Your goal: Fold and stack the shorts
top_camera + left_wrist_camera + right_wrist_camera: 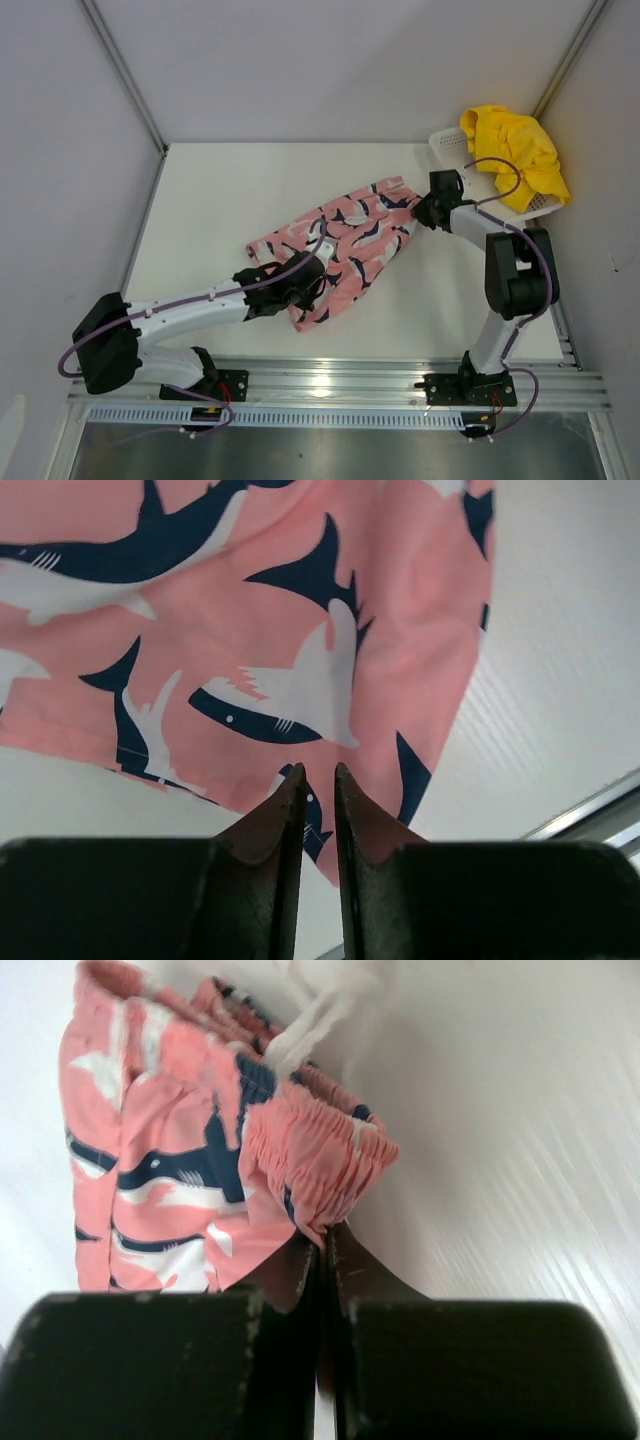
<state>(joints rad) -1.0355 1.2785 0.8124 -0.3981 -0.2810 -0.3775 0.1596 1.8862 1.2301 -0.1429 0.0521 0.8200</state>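
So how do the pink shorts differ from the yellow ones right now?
The pink shorts carry a navy-and-white shark print; the yellow shorts are plain. The pink shorts lie spread on the table, while the yellow shorts sit crumpled over the white basket. The right gripper pinches the pink shorts' waistband; no gripper holds the yellow shorts. Neither is folded.

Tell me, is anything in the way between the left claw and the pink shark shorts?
Nothing visible. The left gripper sits right at the hem of the soft pink shark-print fabric shorts, with no other thing between.
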